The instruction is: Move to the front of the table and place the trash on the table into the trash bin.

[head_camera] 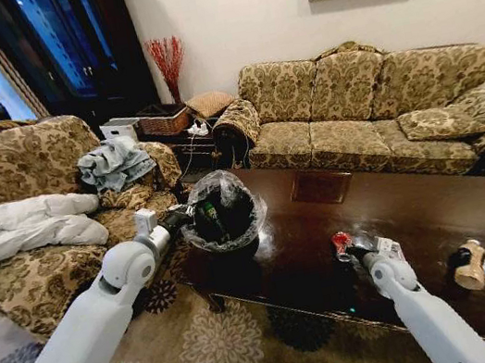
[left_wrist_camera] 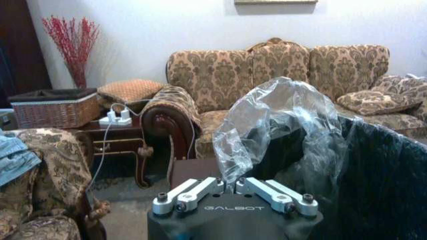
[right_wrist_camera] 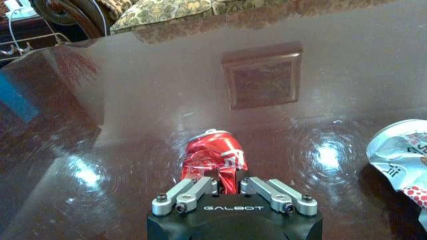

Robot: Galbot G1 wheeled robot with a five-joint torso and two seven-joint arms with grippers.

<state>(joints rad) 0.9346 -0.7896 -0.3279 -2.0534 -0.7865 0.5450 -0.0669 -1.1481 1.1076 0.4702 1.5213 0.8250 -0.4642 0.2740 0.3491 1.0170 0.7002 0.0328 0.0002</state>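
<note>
Trash bin (head_camera: pixel 224 227) holds a green bottle (head_camera: pixel 213 217); right tool (right_wrist_camera: pixel 227 182) pinches red can (right_wrist_camera: pixel 215 157).

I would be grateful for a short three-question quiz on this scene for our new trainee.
1. True or false: the red can is already inside the trash bin.
2. What is the left gripper closed on? A) the bin's clear liner bag; B) a sofa cushion; C) a wicker basket.
3. Fill in: on the table near the red can lies a crushed silver ____.

Key: 1 false, it sits between the fingers of the right gripper, at the table; 2 A; 3 can.
</note>
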